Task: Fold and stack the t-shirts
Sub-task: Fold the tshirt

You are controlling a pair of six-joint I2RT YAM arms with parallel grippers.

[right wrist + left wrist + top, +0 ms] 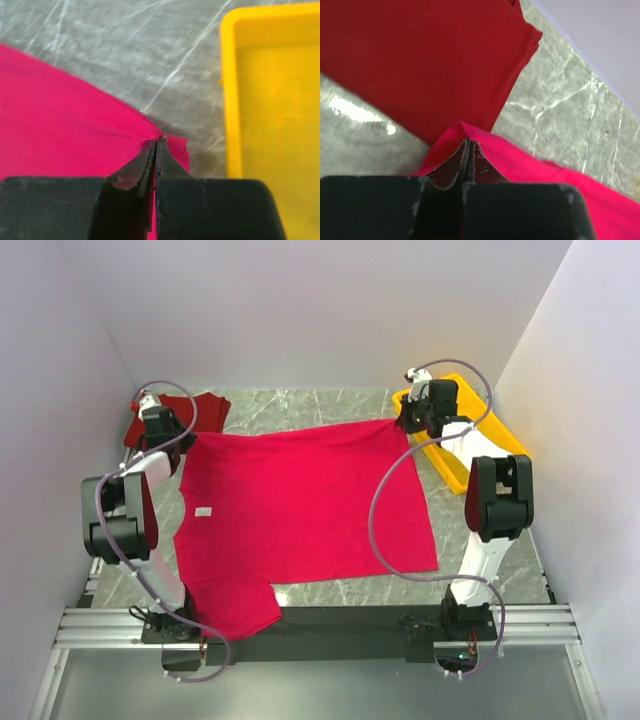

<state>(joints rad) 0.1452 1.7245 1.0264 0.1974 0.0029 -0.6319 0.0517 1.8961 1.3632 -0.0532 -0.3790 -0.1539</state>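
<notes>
A bright crimson t-shirt [300,510] with a small white tag [203,511] lies spread across the middle of the marble table. My left gripper [183,443] is shut on its far left corner [485,145]. At the far right corner [100,145], my right gripper [402,423] is shut on the cloth too, and the far edge runs taut between the two. One sleeve hangs over the near edge by the left base. A darker maroon t-shirt [195,408], folded flat, lies at the back left [420,65] just beyond my left gripper [469,145].
A yellow plastic tray [500,435] stands at the back right, close beside my right gripper [159,142], its rim [230,100] just right of the fingers. White walls close in the table on three sides. Both arm bases sit on the black rail at the near edge.
</notes>
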